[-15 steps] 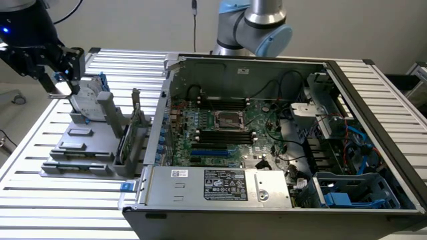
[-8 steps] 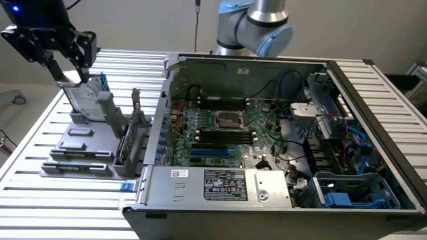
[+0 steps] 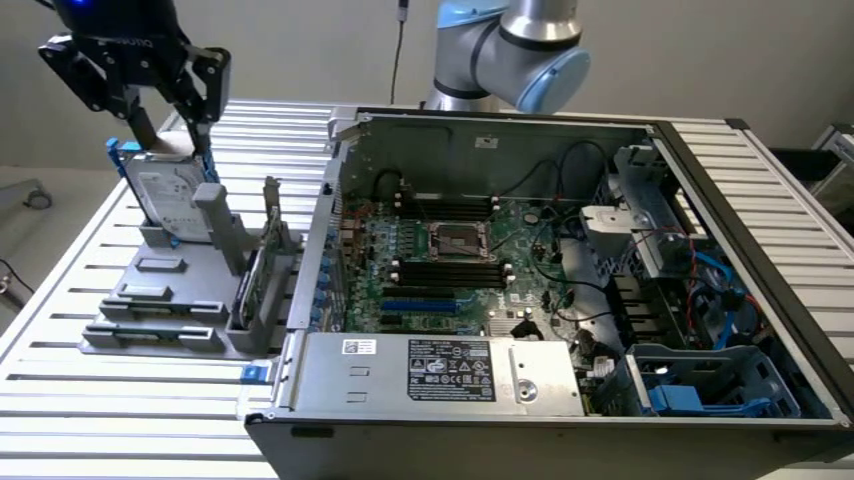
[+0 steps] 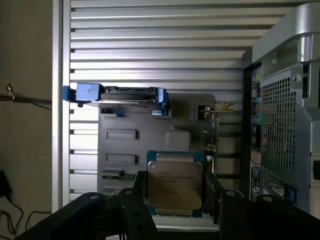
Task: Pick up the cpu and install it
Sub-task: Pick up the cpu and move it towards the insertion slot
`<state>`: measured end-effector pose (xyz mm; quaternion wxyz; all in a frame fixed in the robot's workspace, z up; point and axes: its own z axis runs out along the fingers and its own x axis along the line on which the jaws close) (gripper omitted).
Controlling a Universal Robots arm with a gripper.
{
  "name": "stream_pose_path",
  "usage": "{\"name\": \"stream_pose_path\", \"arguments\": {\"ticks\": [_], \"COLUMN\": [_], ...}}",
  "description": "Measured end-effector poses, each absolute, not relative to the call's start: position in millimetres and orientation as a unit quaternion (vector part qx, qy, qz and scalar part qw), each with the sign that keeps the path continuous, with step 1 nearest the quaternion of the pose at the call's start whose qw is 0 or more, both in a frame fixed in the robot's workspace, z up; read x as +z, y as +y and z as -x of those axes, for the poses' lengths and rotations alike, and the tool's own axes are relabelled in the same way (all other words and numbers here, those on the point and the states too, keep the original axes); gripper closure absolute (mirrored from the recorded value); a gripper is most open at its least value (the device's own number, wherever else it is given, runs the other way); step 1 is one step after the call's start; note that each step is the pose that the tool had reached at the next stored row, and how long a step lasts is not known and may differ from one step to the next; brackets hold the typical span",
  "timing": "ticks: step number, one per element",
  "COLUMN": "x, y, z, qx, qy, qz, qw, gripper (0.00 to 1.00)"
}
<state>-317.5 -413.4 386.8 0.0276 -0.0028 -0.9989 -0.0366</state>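
The cpu [image 4: 175, 181], a small square chip with a pale metal top plate and a green rim, sits between my gripper's [image 4: 176, 195] two dark fingers [image 4: 141, 192], which press on its two side edges. In the exterior view my gripper [image 3: 171, 135] hangs at the far left, just above the grey parts fixture [image 3: 174, 300] and the upright hard drive [image 3: 171, 195]. It is well away from the dark metal-framed socket [image 3: 461, 242] in the middle of the green motherboard [image 3: 521, 285] inside the open computer case [image 3: 747, 250].
The hard drive with its blue frame [image 4: 115, 94] stands on edge in the fixture [image 4: 135, 145] below the gripper. An upright card [image 3: 274, 250] stands between fixture and case wall. Cables, drive bays and the power supply [image 3: 441, 370] crowd the case. The table [image 3: 80, 420] is ribbed aluminium.
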Motion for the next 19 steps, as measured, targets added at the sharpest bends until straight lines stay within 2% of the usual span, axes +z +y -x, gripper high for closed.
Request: {"name": "stream_pose_path", "arguments": {"ticks": [19], "x": [388], "y": [-409], "z": [231], "qx": [-0.037], "qy": [-0.999], "qz": [0.003], "qw": [0.028], "gripper": [0.45]}}
